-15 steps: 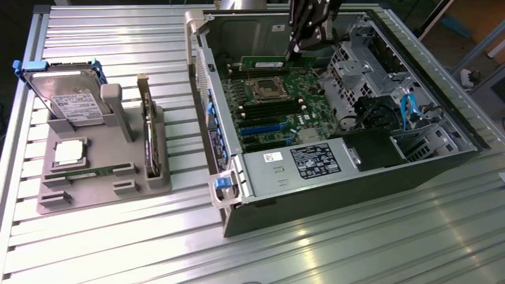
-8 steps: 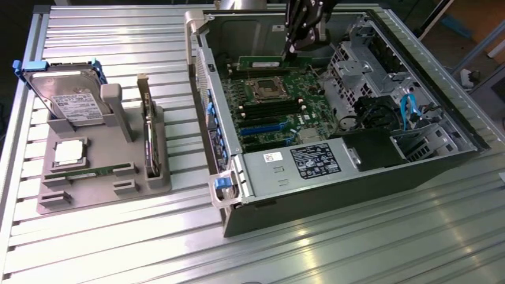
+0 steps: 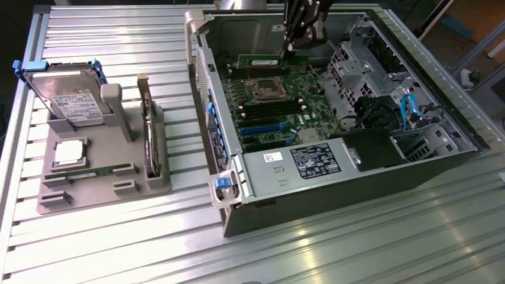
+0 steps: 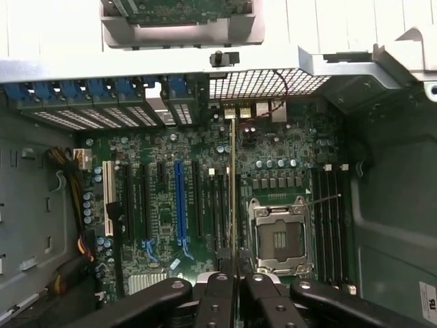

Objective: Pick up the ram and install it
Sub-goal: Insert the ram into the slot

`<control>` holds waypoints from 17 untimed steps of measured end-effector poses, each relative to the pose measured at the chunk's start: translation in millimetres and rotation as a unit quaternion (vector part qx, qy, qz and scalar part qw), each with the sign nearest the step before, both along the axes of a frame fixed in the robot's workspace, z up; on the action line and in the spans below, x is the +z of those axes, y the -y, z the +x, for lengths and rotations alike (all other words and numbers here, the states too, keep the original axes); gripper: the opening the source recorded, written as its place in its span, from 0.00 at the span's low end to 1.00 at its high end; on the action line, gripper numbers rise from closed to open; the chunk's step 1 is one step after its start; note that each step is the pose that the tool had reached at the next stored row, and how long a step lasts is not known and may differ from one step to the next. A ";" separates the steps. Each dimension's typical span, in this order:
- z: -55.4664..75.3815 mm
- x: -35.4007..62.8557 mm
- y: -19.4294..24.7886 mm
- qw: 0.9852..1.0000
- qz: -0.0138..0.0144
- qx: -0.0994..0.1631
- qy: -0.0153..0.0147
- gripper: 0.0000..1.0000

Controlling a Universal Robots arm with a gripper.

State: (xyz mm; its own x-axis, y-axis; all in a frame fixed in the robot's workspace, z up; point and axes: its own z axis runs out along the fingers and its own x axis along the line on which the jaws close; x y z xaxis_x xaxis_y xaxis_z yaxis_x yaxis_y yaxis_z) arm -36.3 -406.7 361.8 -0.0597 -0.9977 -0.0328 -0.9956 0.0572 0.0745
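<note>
The gripper (image 4: 234, 281) pinches the ram (image 4: 233, 184) edge-on above the motherboard (image 4: 164, 205). I'd line it parallel with the memory slots (image 4: 220, 205) just beneath the gripper and lower it straight.

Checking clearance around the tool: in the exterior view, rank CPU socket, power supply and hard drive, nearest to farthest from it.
1. CPU socket, on the motherboard beside the tool.
2. Power supply, inside the case, farther along.
3. Hard drive, outside the case, on the exterior view's left.
</note>
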 end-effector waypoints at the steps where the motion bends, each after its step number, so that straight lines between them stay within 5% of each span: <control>1: 2.3 -0.1 -0.3 1.000 0.000 0.000 0.000 0.12; 9: 6.0 -0.4 -0.6 1.000 0.000 0.000 0.000 0.12; 17: 5.4 -1.8 -0.7 1.000 0.004 0.015 0.016 0.12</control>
State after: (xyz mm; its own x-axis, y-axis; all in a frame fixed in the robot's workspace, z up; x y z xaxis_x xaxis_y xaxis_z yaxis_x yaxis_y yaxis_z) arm -30.9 -406.0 360.0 -0.0280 -0.9987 -0.0415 -0.9988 0.0262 0.0423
